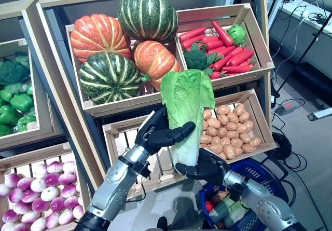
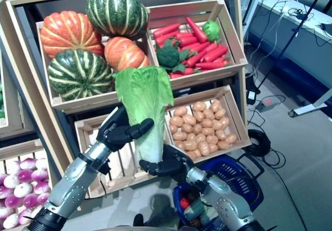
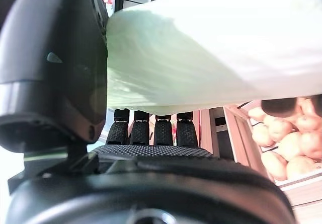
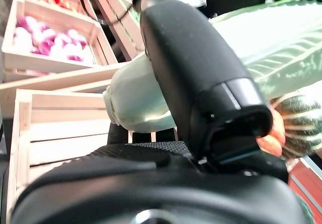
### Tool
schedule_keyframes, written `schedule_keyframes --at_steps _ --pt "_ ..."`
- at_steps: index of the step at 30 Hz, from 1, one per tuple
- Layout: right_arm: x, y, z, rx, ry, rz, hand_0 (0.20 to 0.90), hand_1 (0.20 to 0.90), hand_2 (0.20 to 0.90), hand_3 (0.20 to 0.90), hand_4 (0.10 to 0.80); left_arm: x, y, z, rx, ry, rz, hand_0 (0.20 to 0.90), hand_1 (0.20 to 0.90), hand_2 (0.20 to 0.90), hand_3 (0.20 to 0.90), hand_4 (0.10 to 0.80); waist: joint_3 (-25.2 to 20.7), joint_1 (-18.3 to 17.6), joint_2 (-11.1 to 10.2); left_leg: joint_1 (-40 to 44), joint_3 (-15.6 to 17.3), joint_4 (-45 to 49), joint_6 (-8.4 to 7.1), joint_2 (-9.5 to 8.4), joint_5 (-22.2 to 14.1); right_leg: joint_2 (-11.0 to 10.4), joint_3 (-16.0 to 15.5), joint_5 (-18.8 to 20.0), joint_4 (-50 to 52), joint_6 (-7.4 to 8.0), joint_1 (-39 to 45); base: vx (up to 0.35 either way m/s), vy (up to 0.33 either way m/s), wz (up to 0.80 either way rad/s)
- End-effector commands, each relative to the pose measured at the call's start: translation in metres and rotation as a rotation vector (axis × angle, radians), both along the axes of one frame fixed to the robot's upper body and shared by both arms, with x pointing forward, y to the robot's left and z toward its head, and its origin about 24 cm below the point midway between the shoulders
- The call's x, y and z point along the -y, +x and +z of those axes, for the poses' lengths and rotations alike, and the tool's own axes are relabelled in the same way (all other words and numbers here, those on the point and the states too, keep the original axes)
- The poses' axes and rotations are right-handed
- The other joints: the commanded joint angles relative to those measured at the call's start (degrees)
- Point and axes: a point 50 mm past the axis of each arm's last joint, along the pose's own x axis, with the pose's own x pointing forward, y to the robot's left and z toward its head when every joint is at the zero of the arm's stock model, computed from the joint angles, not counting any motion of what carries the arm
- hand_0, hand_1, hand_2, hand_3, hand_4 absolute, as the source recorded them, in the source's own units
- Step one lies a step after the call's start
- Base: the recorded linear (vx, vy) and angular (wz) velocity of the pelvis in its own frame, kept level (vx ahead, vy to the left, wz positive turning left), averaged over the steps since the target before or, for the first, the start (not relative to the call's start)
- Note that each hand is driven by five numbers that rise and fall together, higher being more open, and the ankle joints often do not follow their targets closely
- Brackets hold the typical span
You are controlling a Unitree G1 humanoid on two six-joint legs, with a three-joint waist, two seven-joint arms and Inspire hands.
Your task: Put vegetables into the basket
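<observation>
r hand (image 1: 203, 167): clasps cabbage base
l hand (image 1: 162, 133): wraps mid-stalk
cabbage (image 1: 185, 102): upright, long axis vertical
basket (image 1: 265, 175): i see it below-right, nearer r hand

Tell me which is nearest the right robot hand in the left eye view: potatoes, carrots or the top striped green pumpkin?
From the right robot hand:
1. Potatoes, in the crate just above it.
2. Carrots, in the upper right crate.
3. Top green pumpkin, highest on the shelf.
</observation>
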Motion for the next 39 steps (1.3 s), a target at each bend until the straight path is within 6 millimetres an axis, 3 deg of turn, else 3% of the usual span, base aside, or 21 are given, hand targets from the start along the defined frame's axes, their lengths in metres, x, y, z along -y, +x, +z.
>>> schedule_keyframes --at_steps 1,6,11,15,19,28,35,39 --pt "0.032 0.025 0.044 0.195 0.148 -0.298 0.300 0.300 0.300 0.300 0.400 -0.016 0.002 0.030 0.184 0.088 0.015 0.900 0.900 0.900 0.900 0.800 -4.71 0.19 -1.96 0.10 -0.03 0.10 -0.91 -0.49 -3.37 -1.81 -0.09 0.17 0.27 1.21 1.97 0.000 0.000 0.00" --pt "0.067 0.014 0.036 0.169 0.112 -0.535 0.300 0.300 0.300 0.300 0.400 -0.046 -0.006 0.021 0.144 0.138 0.158 0.900 0.900 0.900 0.900 0.800 -4.29 -0.41 -1.85 -0.27 0.48 0.10 -0.84 -0.31 -3.36 -1.64 0.28 0.10 0.31 1.09 1.35 -0.001 -0.008 -0.02" --pt "0.108 -0.006 0.026 0.141 0.076 -0.874 0.300 0.300 0.300 0.300 0.400 -0.075 -0.016 0.014 0.119 0.213 0.350 0.900 0.900 0.900 0.900 0.800 -3.18 -1.20 -1.94 -1.01 0.96 0.10 -0.64 -0.30 -3.37 -1.31 0.83 0.04 0.43 1.00 0.31 -0.007 -0.025 -0.02" --pt "0.132 -0.018 0.019 0.122 0.162 -1.206 0.300 0.300 0.300 0.300 0.400 -0.090 -0.020 0.011 0.111 0.255 0.473 0.900 0.900 0.900 0.900 0.800 -1.58 -1.57 -1.69 -2.72 1.30 0.10 -0.62 -0.24 -3.14 -0.87 1.33 -0.22 0.88 0.66 -1.61 -0.046 -0.039 -0.04" --pt "0.141 -0.017 0.017 0.119 0.245 -1.385 0.300 0.300 0.300 0.300 0.400 -0.093 -0.016 0.017 0.157 0.266 0.537 0.900 0.900 0.900 0.900 0.800 0.95 -1.72 -0.92 -5.42 1.56 0.10 -0.52 -0.31 -2.45 -0.47 1.98 -0.28 1.94 0.24 -4.99 -0.191 -0.005 -0.13" --pt "0.160 -0.005 0.004 0.024 0.493 -1.773 0.300 0.300 0.300 0.300 0.400 -0.082 0.004 0.043 0.301 0.153 0.668 0.900 0.900 0.900 0.900 0.800 12.92 -1.72 1.04 -14.64 0.68 2.83 -0.82 -1.16 -0.05 1.20 2.73 -0.09 5.84 -1.51 -13.62 -0.214 -0.030 -0.05" --pt "0.155 0.029 0.006 -0.067 0.692 -1.758 0.300 0.300 0.300 0.300 0.400 -0.057 0.018 0.070 0.467 0.104 0.645 0.900 0.900 0.900 0.900 0.800 21.77 -0.60 1.89 -28.85 -0.79 11.87 -1.65 -2.78 1.04 1.12 0.56 0.06 12.57 -2.51 -24.96 -0.222 -0.055 -0.02" --pt "0.146 0.049 0.010 -0.086 0.662 -1.700 0.300 0.300 0.300 0.300 0.400 -0.047 0.024 0.077 0.485 0.050 0.630 0.900 0.900 0.900 0.900 0.800 24.41 0.27 2.23 -34.18 -1.32 16.02 -1.26 -4.37 0.48 0.53 -0.29 -0.20 15.81 -2.68 -29.72 -0.126 -0.048 0.08"
